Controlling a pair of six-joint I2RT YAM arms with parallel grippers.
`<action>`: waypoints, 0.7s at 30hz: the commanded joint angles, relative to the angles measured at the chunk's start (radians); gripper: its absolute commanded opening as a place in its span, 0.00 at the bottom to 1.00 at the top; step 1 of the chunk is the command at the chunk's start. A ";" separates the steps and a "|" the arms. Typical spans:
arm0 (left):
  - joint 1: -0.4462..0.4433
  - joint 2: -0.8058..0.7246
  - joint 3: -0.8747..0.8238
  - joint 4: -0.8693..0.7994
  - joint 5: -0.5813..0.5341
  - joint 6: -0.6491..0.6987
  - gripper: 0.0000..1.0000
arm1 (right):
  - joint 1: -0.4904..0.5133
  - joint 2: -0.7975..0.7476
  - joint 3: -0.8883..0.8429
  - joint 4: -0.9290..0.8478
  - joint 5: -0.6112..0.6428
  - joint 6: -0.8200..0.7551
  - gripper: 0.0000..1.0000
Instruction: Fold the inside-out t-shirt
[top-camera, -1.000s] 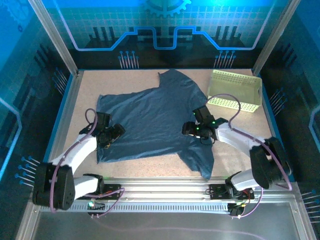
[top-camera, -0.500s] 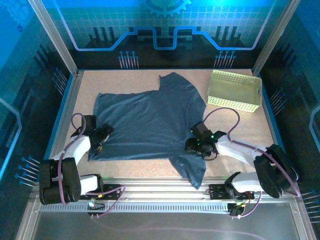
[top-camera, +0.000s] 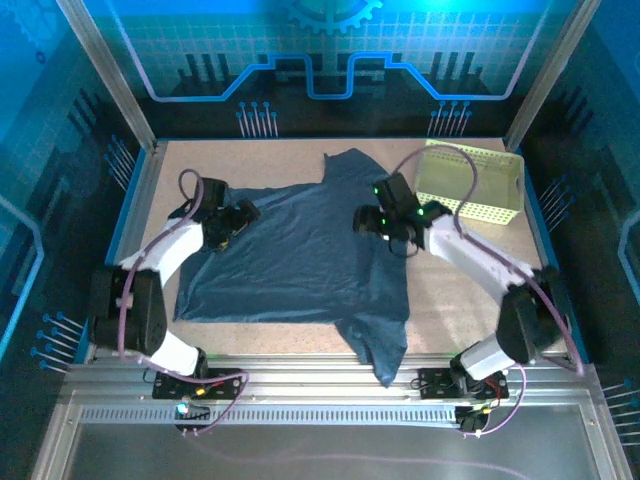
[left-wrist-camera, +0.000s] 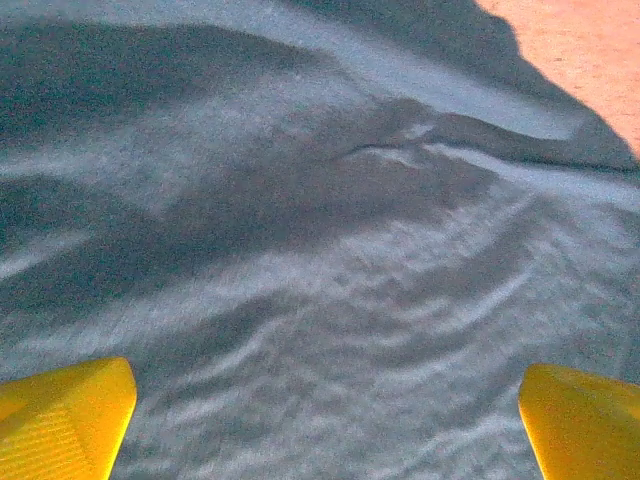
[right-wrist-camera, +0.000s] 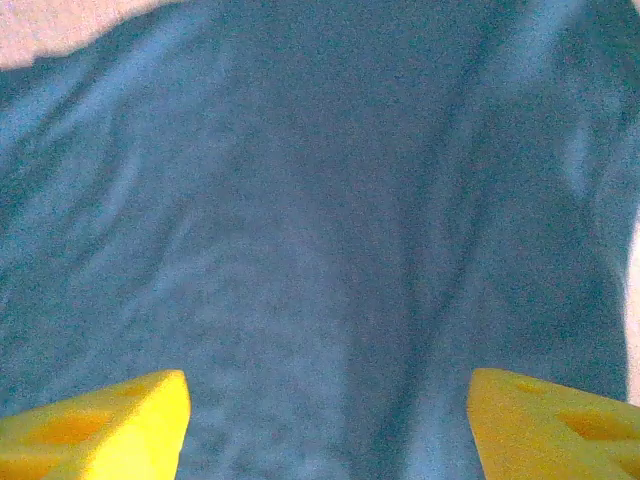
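Note:
The inside-out t-shirt (top-camera: 300, 255) lies spread and wrinkled across the middle of the table, dark slate-blue, with one flap trailing toward the near edge. My left gripper (top-camera: 235, 222) hovers over the shirt's far left part, open, with rippled cloth (left-wrist-camera: 330, 300) under its spread yellow fingertips (left-wrist-camera: 65, 415). My right gripper (top-camera: 385, 222) is over the shirt's far right part, near the basket, also open. Its yellow fingertips (right-wrist-camera: 100, 420) stand wide apart above smooth fabric (right-wrist-camera: 330, 250), and nothing is held.
A pale yellow-green perforated basket (top-camera: 470, 182) stands at the back right, just beyond the right gripper. Bare speckled tabletop (top-camera: 470, 290) lies right of the shirt. Metal frame posts and rails border the table.
Both grippers moved from the shirt's near part to its far part. The shirt's near edge has shifted toward the front, and the left gripper opened a little wider.

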 joint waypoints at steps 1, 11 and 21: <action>0.001 0.120 0.055 -0.012 0.020 -0.009 0.99 | -0.055 0.195 0.115 0.000 -0.067 -0.115 0.74; -0.001 0.143 -0.065 0.040 0.060 -0.027 0.99 | -0.084 0.454 0.216 -0.024 -0.090 -0.081 0.72; -0.039 -0.181 -0.429 0.092 0.073 -0.111 0.99 | -0.110 0.173 -0.252 0.067 -0.057 0.024 0.70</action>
